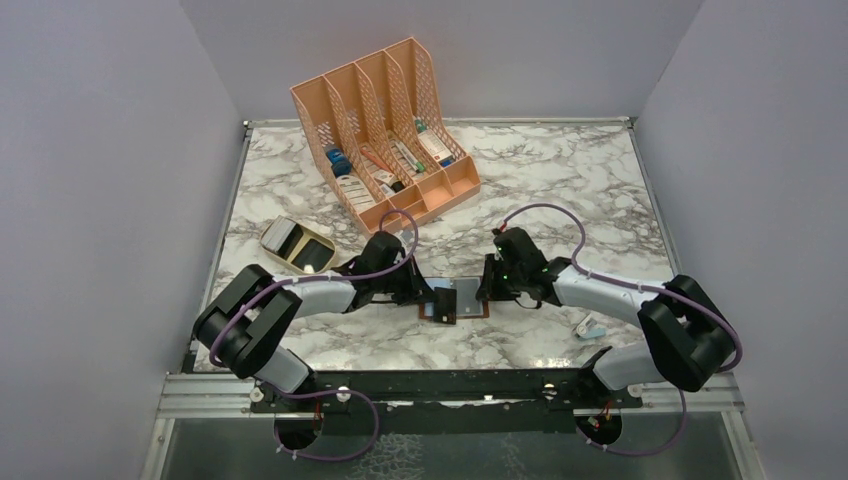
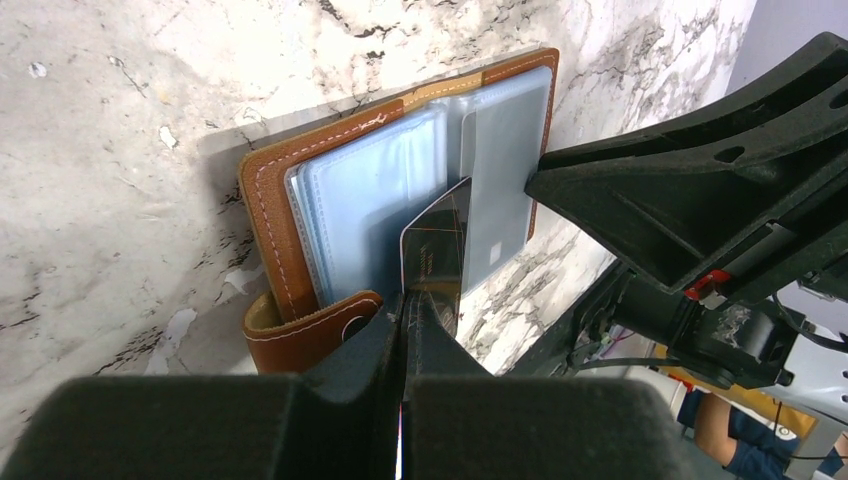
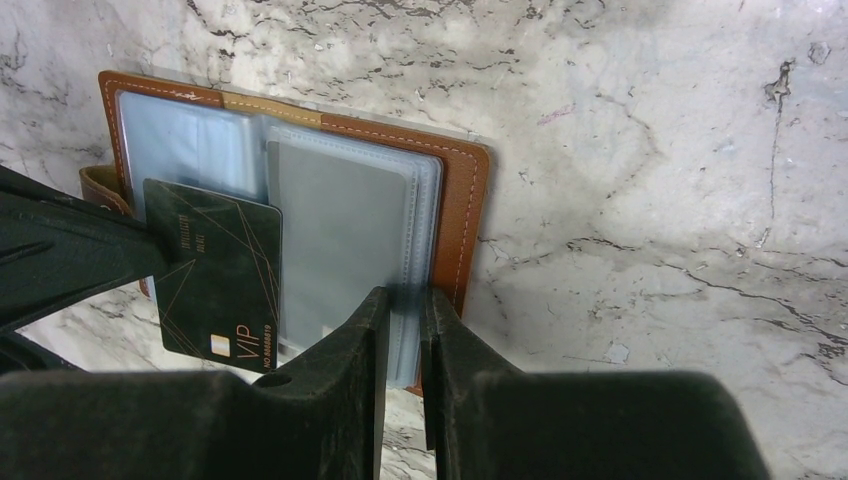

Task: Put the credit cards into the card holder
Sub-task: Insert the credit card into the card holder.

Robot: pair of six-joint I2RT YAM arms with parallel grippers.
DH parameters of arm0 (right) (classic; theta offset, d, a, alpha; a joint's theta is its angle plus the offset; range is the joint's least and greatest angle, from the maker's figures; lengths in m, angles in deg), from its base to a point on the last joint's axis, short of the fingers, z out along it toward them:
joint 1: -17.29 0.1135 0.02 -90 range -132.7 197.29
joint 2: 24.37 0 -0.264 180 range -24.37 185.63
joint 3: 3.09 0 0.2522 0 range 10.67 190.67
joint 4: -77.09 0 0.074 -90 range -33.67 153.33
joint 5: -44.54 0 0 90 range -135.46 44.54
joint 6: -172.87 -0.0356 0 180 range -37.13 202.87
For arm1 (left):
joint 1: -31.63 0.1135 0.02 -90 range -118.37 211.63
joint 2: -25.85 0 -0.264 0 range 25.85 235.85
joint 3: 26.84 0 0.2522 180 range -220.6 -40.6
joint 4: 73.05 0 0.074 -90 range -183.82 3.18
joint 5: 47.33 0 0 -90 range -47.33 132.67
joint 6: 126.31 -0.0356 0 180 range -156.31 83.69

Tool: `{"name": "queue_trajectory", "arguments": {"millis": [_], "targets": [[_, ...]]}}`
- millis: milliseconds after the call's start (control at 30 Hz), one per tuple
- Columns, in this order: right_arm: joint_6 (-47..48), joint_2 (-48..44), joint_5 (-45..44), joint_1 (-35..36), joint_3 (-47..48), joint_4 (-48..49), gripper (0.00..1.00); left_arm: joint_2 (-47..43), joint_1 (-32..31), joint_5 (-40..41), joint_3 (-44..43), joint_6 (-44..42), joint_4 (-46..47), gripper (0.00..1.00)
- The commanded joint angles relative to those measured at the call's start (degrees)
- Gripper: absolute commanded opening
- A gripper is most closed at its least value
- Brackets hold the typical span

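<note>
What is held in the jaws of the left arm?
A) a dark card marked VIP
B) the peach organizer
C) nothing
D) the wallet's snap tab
A: the left arm's jaws are closed on the dark card, its gold VIP print showing over the open wallet.

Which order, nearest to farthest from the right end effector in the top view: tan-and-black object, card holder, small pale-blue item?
1. card holder, centre, gripped by the right end effector
2. small pale-blue item, right side
3. tan-and-black object, far left
</note>
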Motion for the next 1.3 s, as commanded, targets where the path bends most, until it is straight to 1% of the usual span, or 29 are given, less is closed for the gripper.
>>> {"name": "queue_trajectory", "arguments": {"millis": [0, 267, 633, 1067, 1267], "targets": [[0.04, -0.82, 0.47, 0.23, -1.87, -2.31, 0.16, -0.02, -0.39, 2.53, -0.21, 0.11, -0.95, 0.0], [-0.63, -1.57, 2.49, 0.18, -3.75, 0.35, 0.17, 2.23, -0.83, 3.3, -2.19, 0.55, -0.63, 0.0], [-0.62, -0.64, 3.66, 0.23, -3.52, 1.38, 0.16, 4.97, -1.27, 4.58, -4.06, -0.15, -0.57, 0.0], [-2.62, -1.73, 4.62, 0.23, -5.29, 3.17, 0.16, 4.72, -1.36, 7.65, -4.64, 0.64, 0.41, 0.0], [-2.9, -1.89, 4.78, 0.22, -5.72, 3.52, 0.16, 3.29, -1.72, 10.06, -3.44, 1.19, 0.74, 0.0]]}}
